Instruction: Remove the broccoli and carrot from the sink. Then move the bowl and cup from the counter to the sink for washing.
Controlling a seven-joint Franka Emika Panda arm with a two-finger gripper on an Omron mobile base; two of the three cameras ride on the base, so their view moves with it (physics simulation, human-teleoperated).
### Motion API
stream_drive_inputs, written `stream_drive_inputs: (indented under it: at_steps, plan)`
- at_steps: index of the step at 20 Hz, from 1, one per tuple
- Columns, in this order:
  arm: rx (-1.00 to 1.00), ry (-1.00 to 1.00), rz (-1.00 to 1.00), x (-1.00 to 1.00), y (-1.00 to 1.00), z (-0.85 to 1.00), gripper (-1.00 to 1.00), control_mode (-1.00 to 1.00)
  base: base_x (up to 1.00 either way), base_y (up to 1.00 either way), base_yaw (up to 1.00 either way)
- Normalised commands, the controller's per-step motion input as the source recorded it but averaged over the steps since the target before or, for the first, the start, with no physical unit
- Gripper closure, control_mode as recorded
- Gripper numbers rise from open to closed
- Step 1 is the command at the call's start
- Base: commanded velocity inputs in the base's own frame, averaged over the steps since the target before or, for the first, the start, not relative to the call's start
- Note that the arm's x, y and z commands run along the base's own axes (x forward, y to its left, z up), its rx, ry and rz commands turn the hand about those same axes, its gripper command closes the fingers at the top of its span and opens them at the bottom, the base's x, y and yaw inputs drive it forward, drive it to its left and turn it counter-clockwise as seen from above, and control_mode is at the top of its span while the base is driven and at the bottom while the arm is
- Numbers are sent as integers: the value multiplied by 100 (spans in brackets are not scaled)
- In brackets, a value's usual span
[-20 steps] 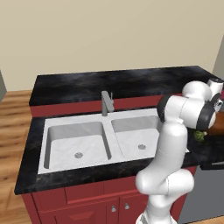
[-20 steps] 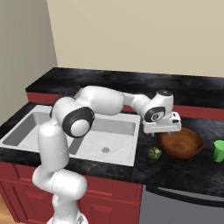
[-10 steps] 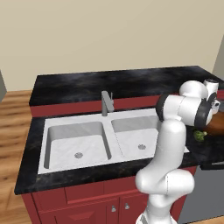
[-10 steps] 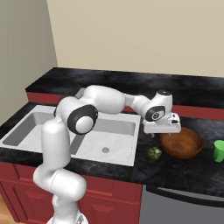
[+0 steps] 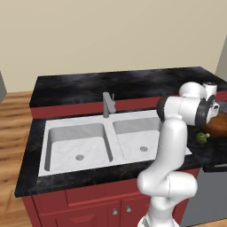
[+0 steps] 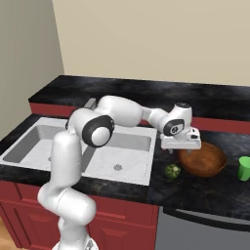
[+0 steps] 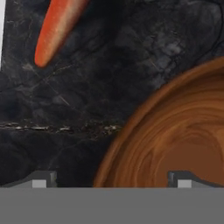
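Brown bowl (image 7: 175, 135) rim is straddled by the wide-open claw (image 7: 109, 179); carrot (image 7: 57, 26) is seen ahead on counter (image 7: 87, 87).

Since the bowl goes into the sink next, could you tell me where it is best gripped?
Probably the near rim of the round reddish-brown wooden bowl, taken from above with one of the open fingers on each side of the wall. It sits upright, too wide to span.
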Motion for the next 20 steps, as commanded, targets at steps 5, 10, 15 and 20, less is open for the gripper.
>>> stream_drive_inputs:
  at_steps: [5,10,15,20]
  plan:
    - [0,0,-2,14,-9,-14,-100,-100,0,0,0]
    - [0,0,-3,9,-14,-15,-100,-100,0,0,0]
    - [0,0,-5,7,-10,-15,100,-100,0,0,0]
    - [0,0,-7,-2,-9,-10,100,-100,0,0,0]
